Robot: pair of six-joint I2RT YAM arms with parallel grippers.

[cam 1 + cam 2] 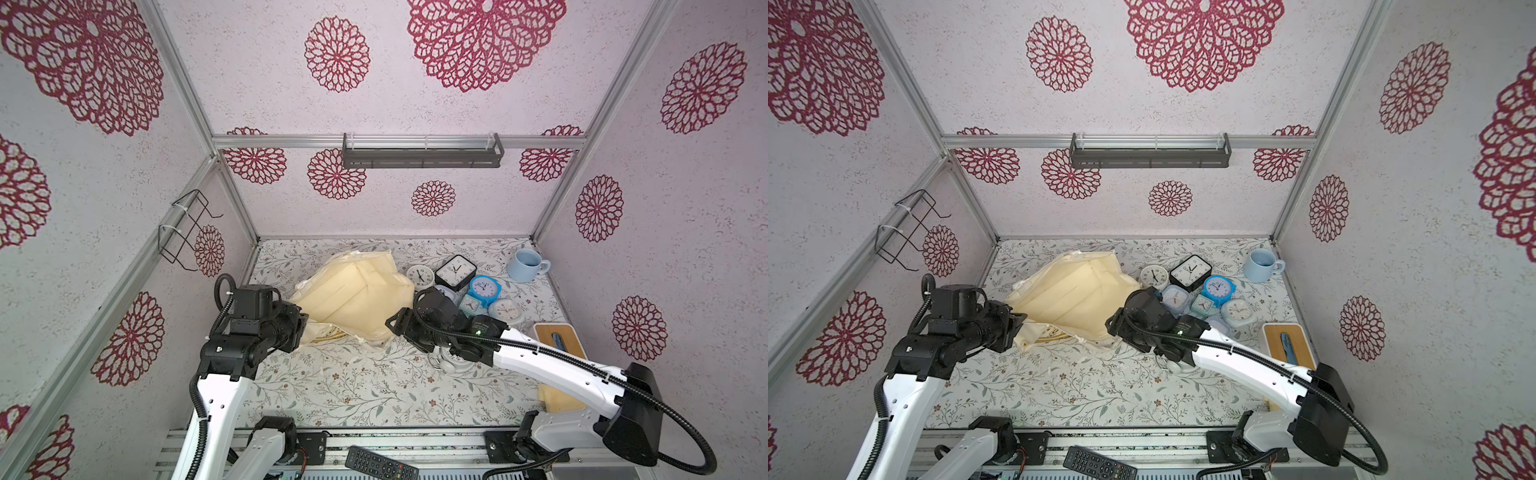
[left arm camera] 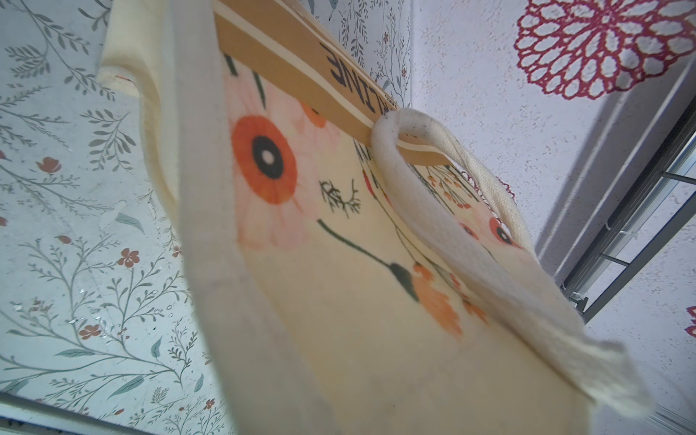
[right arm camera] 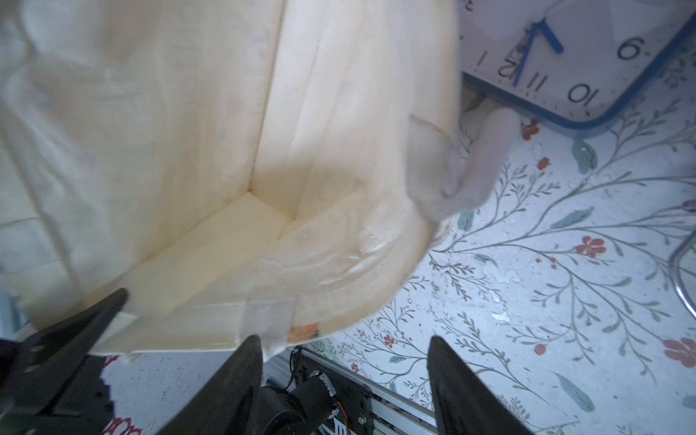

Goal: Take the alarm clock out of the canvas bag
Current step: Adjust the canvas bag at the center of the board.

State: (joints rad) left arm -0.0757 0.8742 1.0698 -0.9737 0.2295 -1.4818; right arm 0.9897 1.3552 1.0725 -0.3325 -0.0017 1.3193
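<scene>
Because my left gripper (image 1: 304, 327) is pinched shut on the canvas bag (image 1: 357, 297) at its 7 o'clock corner, the cloth hangs from me in a slack fold. Its printed side and one handle (image 2: 433, 211) droop close past my left wrist camera. The bag lies slumped at about 10 o'clock from the middle of the table (image 1: 374, 390), and its mouth seems to face 6 o'clock. It is soft and will sag wherever it is not held, so I judge the rim must be kept up while anything is drawn out.

At the bag's 4 o'clock edge, my right gripper (image 3: 342, 339) has its jaws spread wide with nothing between them. That wrist view shows pale cloth and seams, the patterned table top and a blue-rimmed clock. That clock is outside the bag, and I cannot tell whether one is inside.

At 3 o'clock from the bag, a heap of clocks (image 1: 471, 305) lies out on the table. The nearest is a round white clock just beside the cloth, and another white clock (image 1: 448, 365) lies under my right forearm. A clock should be light and rigid, with a smooth, slippery casing. I would take it across its flat sides, not by the face.
</scene>
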